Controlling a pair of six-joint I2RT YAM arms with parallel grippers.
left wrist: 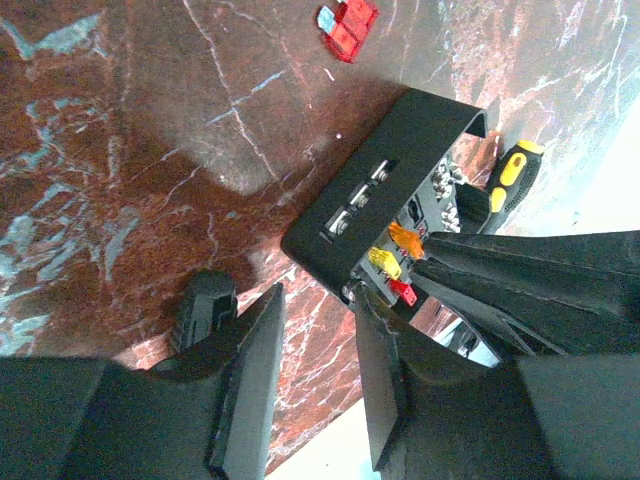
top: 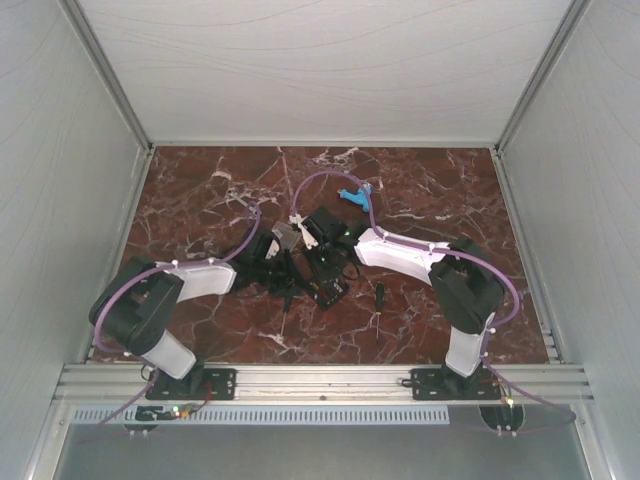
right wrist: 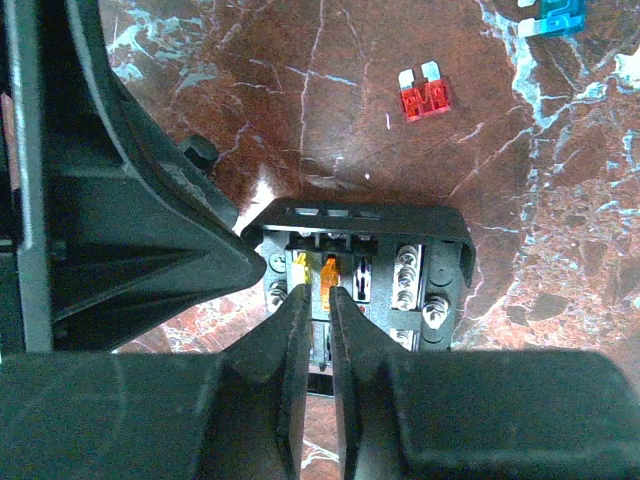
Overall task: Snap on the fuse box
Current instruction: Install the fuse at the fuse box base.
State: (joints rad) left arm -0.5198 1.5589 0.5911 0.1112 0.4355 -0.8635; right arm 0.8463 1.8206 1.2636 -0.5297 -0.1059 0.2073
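Right gripper (right wrist: 315,300): nearly closed, pinching orange plastic fuse (right wrist: 328,275), frame centre.
Left gripper (left wrist: 318,300): parted, empty, apparently bracing black square plastic fuse box (left wrist: 400,150) against shifting.

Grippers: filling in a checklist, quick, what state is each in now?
Left gripper: open, beside the fuse box.
Right gripper: nearly closed at an orange fuse; grip cannot be told.

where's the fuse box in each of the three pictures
top external: fuse box just below the centre of the picture.
left wrist: fuse box right of centre, lying at a slant.
right wrist: fuse box lower centre.
shared landmark: the loose red fuse lies beyond the fuse box in both wrist views; from the top it is too small to tell.
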